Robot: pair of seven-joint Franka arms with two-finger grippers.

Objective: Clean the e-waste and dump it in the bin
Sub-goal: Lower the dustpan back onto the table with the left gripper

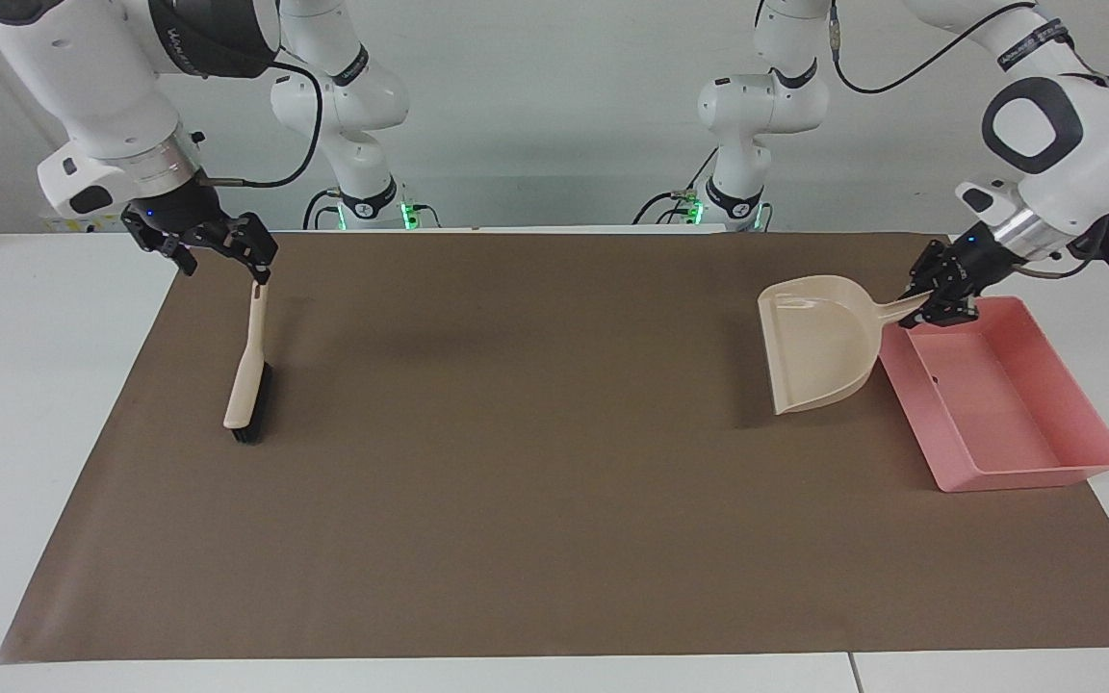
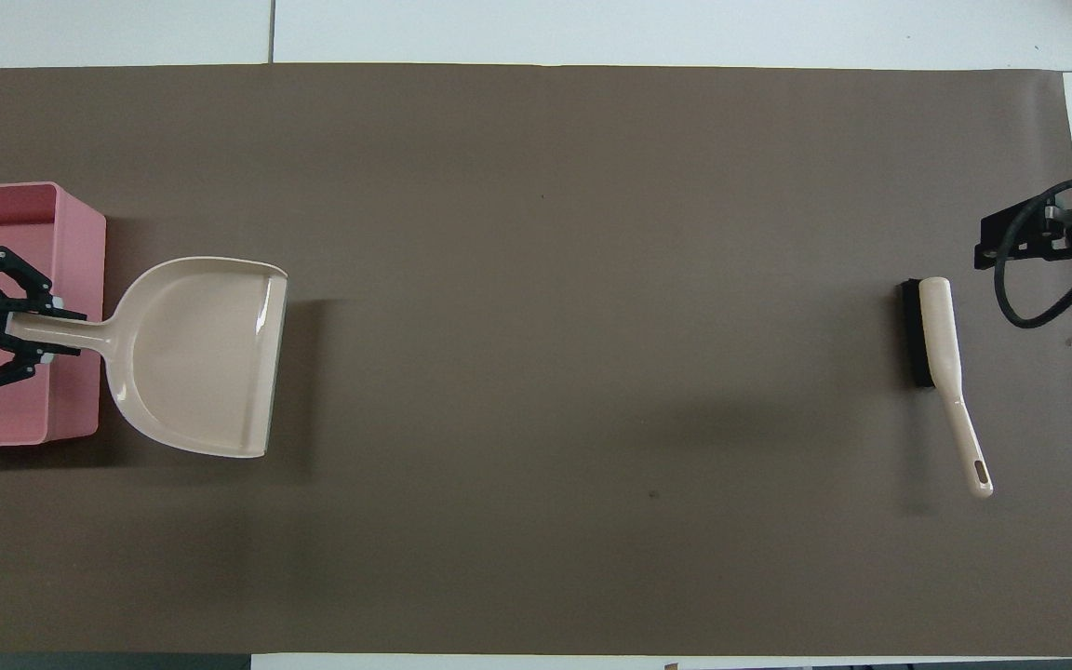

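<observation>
The left pincer (image 1: 940,306) grips the handle of the beige plastic dustpan (image 1: 816,342) over the shallow pink plastic bin (image 1: 1045,452) — e-waste unseen — while the right pincer (image 1: 227,258) waits wide above the cream-handled black-bristled brush (image 1: 248,371) on the brown-matted counter (image 1: 535,500).

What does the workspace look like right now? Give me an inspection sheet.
Surface: brown mat on a white table.
Job's things: pink bin at the left arm's end; e-waste cannot be made out.
Clutter: brush lying on the mat at the right arm's end; one tiny dark speck on the mat.
Grippers: left gripper over the bin's edge, jaws shut on the handle of the dustpan, whose pan is over the mat beside the bin. Right gripper high by the brush's bristle end, jaws open, holding nothing.
Cables: black cable looped at the right gripper.
Surroundings: white wall behind the table.
</observation>
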